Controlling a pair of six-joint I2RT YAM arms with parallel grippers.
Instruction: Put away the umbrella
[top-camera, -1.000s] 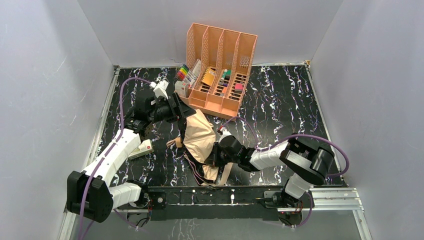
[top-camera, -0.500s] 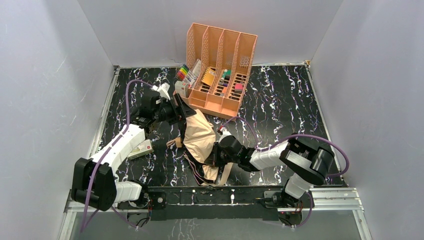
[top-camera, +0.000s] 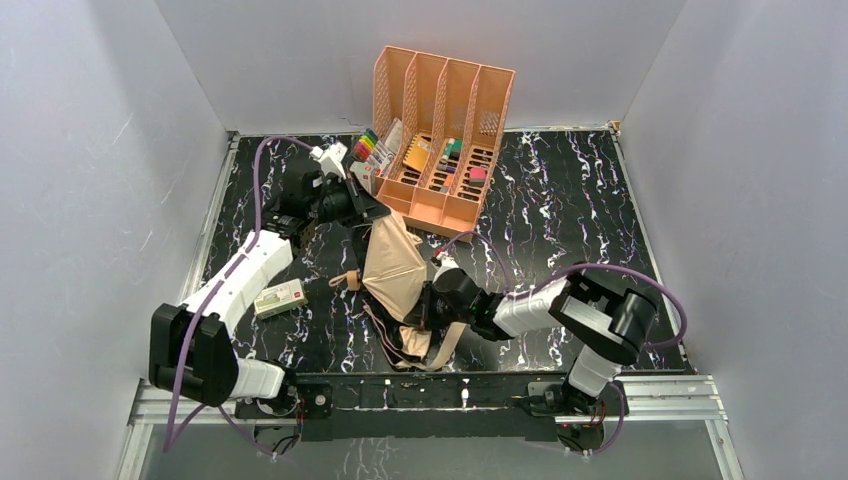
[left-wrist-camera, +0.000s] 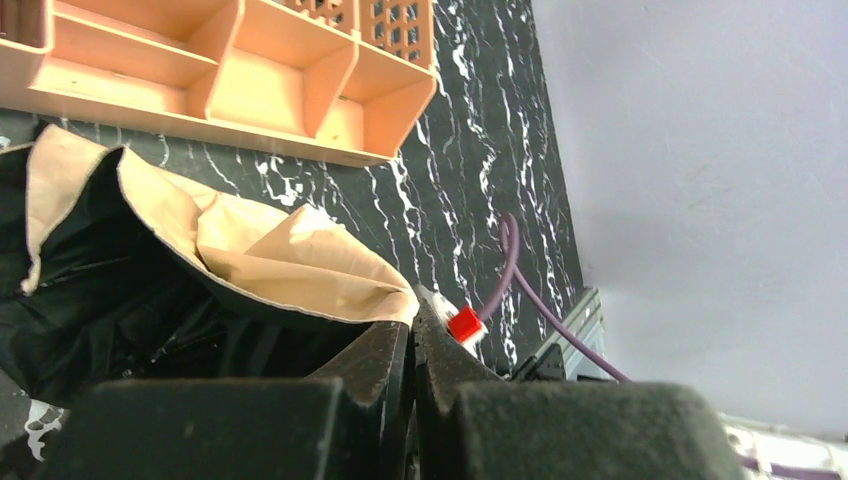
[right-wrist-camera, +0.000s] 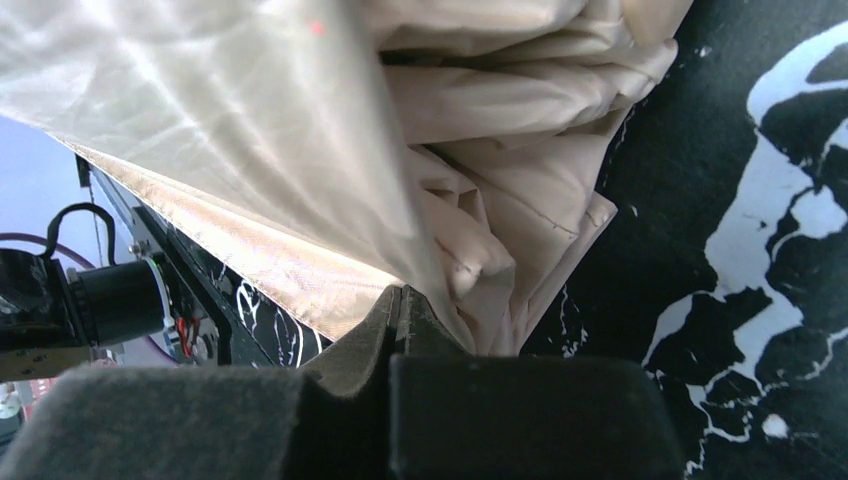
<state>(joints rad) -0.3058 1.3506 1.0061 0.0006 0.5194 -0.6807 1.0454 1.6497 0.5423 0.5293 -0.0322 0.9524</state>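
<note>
The left end effector (top-camera: 366, 211) is clenched on the umbrella (top-camera: 393, 268) at the canopy's 12 o'clock tip. Its wrist camera shows the two fingers (left-wrist-camera: 385, 350) pressed nearly flat together, with the tan hem of the fabric running right into the slit between them. The right end effector (top-camera: 421, 312) is clamped on the same canopy at its 5 o'clock side. In that wrist view the jaws meet on a fold of tan cloth, and no gap shows between them.

The umbrella sits just on the 7 o'clock side of the middle of the surface (top-camera: 560, 200). It is half collapsed, stretched between the two grips, with loose ribs and fabric trailing toward 6 o'clock.

The overhead view shows both arms, the peach file organizer (top-camera: 441, 140) at 12 o'clock, the markers (top-camera: 366, 148) beside it and a small cream box (top-camera: 280, 298) at 9 o'clock. Its markings are too small to read.

The left wrist view shows the canopy's black inner face (left-wrist-camera: 110, 300) under the tan one, plus a red-and-white connector (left-wrist-camera: 462, 323) on a purple cable (left-wrist-camera: 515, 262). The right wrist view shows little but creased tan fabric (right-wrist-camera: 300, 130) and marbled black surface at 3 o'clock.
</note>
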